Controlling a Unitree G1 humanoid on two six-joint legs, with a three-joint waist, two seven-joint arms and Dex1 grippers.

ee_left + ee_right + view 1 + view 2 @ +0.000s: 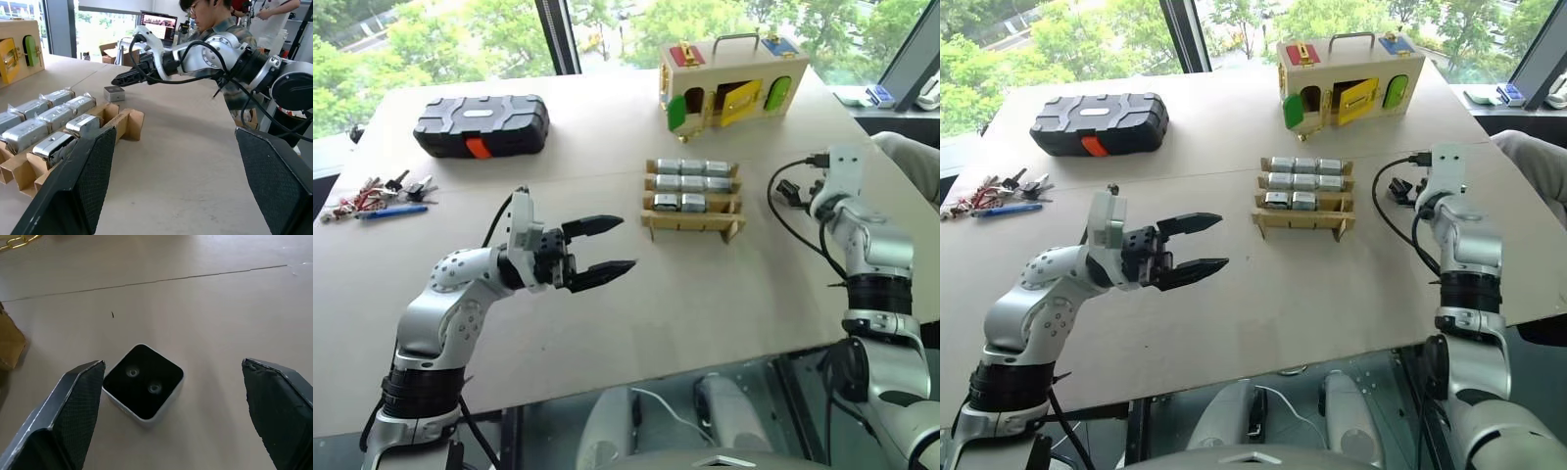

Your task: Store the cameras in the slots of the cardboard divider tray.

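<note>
The cardboard divider tray point(691, 224) stands mid-table with several silver-grey cameras point(691, 183) in its slots; the front right slot is empty. One loose camera point(143, 387), black face up, lies on the table to the right of the tray. My right gripper point(173, 363) hovers open just over it, one finger on each side, not touching. The left wrist view shows the same camera point(113, 93) under that gripper point(115, 82). My left gripper point(628, 244) is open and empty, level, pointing at the tray from the left.
A wooden box with coloured doors point(729, 83) stands behind the tray. A black case point(481, 125) sits far left, with keys and a pen point(377, 196) near the left edge. A person point(215, 14) sits beyond the table's right side.
</note>
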